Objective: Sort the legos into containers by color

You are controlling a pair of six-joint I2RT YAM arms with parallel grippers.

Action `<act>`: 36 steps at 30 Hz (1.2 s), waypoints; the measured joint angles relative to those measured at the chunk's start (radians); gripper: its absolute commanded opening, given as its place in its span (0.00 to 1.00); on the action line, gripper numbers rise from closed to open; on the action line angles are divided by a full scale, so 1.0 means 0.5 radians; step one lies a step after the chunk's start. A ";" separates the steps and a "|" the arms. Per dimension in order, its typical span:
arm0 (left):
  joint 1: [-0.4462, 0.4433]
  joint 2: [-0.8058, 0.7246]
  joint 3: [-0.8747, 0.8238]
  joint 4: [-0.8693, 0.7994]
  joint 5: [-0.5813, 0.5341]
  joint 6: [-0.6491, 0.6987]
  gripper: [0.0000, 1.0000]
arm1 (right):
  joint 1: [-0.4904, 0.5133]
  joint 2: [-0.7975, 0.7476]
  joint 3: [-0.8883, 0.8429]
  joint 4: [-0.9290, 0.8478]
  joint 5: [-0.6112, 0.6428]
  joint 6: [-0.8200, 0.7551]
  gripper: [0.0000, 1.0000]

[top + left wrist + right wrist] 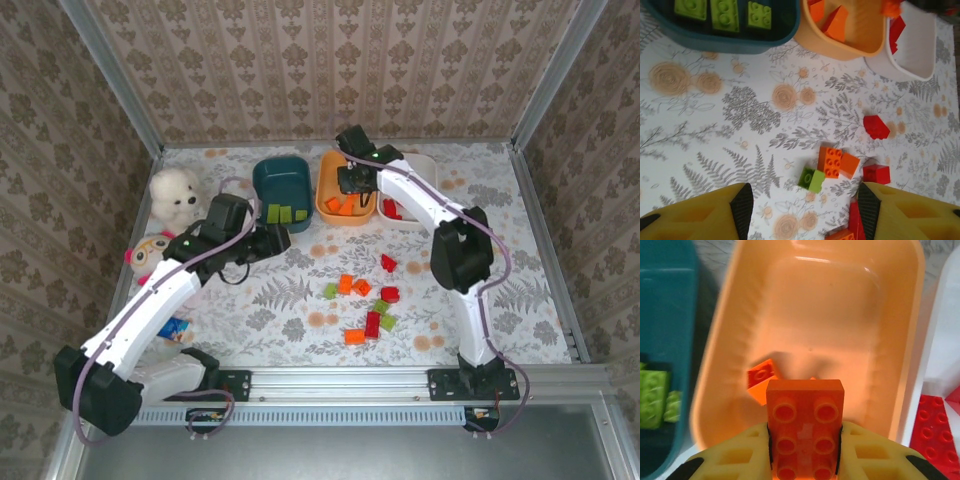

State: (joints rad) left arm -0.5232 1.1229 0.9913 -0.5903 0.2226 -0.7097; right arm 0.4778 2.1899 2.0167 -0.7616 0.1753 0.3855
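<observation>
A floral table (250,300) is boxed in by wallpapered walls. The right gripper (805,452) is seen clamped on an orange brick (805,425), held studs up above the near end of the orange tub (722,370), in which other orange pieces lie. The left gripper (805,212) is held with jaws apart and empty, in front of the teal tub, left of the loose bricks (832,162). The teal tub (264,185), with green bricks, is set just left of the orange tub, and the white tub (428,165), with red ones, just right. Released this near the rim, the brick might be tipped out onto the table. Were it to cling to one pad, it could be flung into a neighbouring tub.
</observation>
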 measured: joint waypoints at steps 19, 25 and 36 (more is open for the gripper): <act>-0.040 0.269 0.127 0.182 0.172 0.056 0.60 | -0.001 0.359 0.262 -0.320 0.231 0.367 0.38; -0.040 0.269 0.127 0.182 0.178 0.060 0.60 | -0.005 0.381 0.262 -0.323 0.201 0.414 0.46; -0.092 0.269 0.127 0.179 0.175 0.095 0.60 | -0.001 0.354 0.287 -0.314 0.173 0.417 0.61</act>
State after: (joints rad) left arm -0.5690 1.2575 1.0550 -0.5007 0.3099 -0.6621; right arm 0.4774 2.3669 2.1601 -0.9188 0.2619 0.5941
